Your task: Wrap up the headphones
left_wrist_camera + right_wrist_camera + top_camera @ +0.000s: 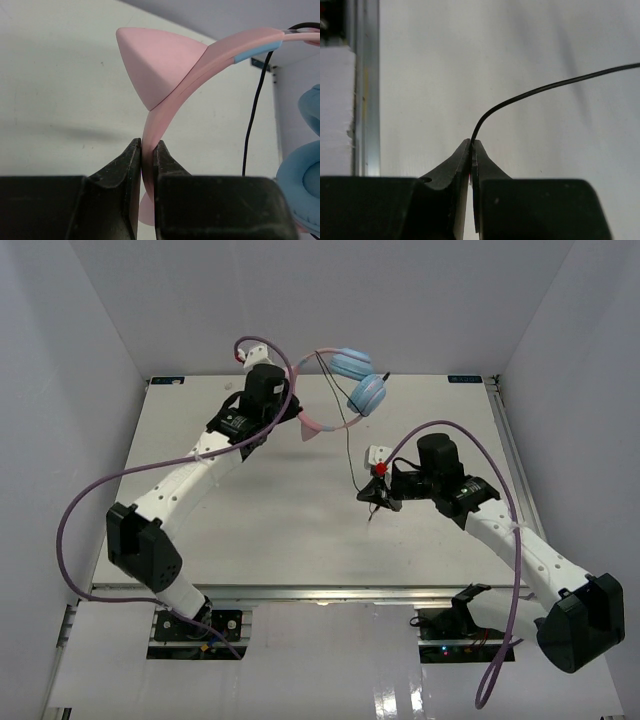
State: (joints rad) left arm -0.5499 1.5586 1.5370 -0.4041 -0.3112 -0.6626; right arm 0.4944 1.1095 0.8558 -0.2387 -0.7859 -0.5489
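Note:
The headphones are held in the air over the far middle of the table. Their two light-blue ear cups (358,380) hang at the right of the pink headband (328,425), which bears a pink cat ear (155,60). My left gripper (291,413) is shut on the headband (170,105), as the left wrist view (147,145) shows. An ear cup (300,185) shows at that view's right edge. The thin black cable (351,455) runs down from the cups to my right gripper (372,498), which is shut on it (471,142). The cable (545,86) arcs up and to the right from the jaws.
The white table (270,530) is boxed in by white walls. Thick purple arm cables (90,500) loop beside both arms. An aluminium rail (367,90) runs along the table's edge, seen at the left of the right wrist view.

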